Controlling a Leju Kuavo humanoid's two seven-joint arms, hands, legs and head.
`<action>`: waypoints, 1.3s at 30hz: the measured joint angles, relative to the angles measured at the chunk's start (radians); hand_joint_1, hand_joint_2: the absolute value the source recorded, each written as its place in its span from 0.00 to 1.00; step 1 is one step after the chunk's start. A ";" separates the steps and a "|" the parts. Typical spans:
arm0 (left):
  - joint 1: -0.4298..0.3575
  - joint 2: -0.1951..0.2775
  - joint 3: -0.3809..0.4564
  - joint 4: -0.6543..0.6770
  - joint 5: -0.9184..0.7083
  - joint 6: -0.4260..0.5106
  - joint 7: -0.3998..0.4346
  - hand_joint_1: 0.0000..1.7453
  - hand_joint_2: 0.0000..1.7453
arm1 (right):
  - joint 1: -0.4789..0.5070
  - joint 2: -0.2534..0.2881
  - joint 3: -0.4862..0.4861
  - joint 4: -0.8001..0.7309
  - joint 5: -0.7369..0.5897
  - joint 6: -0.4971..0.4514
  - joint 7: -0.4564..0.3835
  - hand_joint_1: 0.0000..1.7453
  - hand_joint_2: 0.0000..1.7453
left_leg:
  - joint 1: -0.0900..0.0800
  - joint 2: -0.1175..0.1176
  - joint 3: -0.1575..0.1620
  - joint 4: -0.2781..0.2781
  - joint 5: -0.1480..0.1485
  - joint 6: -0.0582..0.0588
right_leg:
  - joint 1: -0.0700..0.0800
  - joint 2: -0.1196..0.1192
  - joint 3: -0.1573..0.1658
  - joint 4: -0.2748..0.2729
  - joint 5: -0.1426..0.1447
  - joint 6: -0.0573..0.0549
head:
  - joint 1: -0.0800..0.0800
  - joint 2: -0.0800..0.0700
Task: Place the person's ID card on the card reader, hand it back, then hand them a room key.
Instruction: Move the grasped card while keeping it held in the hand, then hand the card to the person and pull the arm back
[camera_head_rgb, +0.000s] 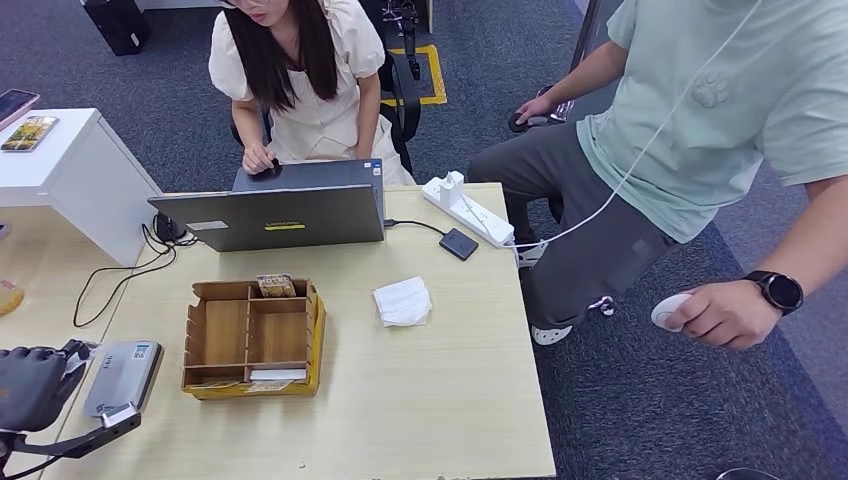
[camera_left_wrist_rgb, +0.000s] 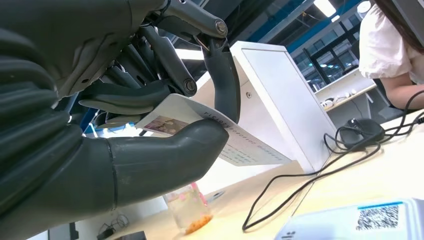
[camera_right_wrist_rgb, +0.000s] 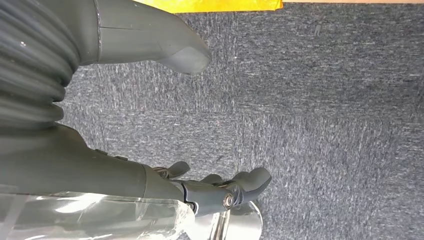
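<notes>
My left hand (camera_head_rgb: 32, 386) hangs at the table's near left corner, just left of the grey card reader (camera_head_rgb: 122, 375). In the left wrist view the thumb (camera_left_wrist_rgb: 165, 160) and a dark finger pinch the person's ID card (camera_left_wrist_rgb: 245, 149), white with a small photo and printed text; the card is in the air, above and beside the reader (camera_left_wrist_rgb: 360, 222) with its QR label. My right hand (camera_right_wrist_rgb: 100, 172) hangs over grey carpet with fingers apart and nothing in it. A wooden divided box (camera_head_rgb: 250, 340) right of the reader holds cards (camera_head_rgb: 276, 285) in a back compartment.
An open laptop (camera_head_rgb: 290, 210) stands at the table's far side, with a person seated behind it. A tissue (camera_head_rgb: 403, 301), a small black device (camera_head_rgb: 458, 243) and a white power strip (camera_head_rgb: 468, 208) lie at the right. A second person's hand (camera_head_rgb: 725, 312) holds a small white object beyond the right edge.
</notes>
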 joint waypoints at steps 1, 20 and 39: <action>0.002 -0.001 0.000 0.000 0.000 0.000 0.000 1.00 1.00 | 0.000 0.000 0.000 -0.001 0.000 0.000 0.000 0.00 1.00 | 0.000 0.000 0.000 0.000 0.000 0.000 | 0.000 0.000 0.000 0.000 0.000 0.000 | 0.000 0.000; 0.062 -0.009 0.001 0.002 -0.002 0.035 -0.004 1.00 1.00 | 0.011 -0.006 0.000 -0.009 -0.003 0.008 -0.005 0.00 1.00 | 0.000 0.000 0.000 0.000 0.000 0.000 | 0.000 0.000 0.000 0.000 0.000 0.000 | 0.000 0.000; 0.111 -0.025 0.003 -0.002 -0.009 0.036 -0.014 1.00 1.00 | 0.010 -0.007 -0.001 -0.020 0.006 0.007 0.000 0.00 1.00 | 0.000 0.000 0.000 0.000 0.000 0.000 | 0.000 -0.001 0.000 0.000 0.000 0.000 | 0.000 0.000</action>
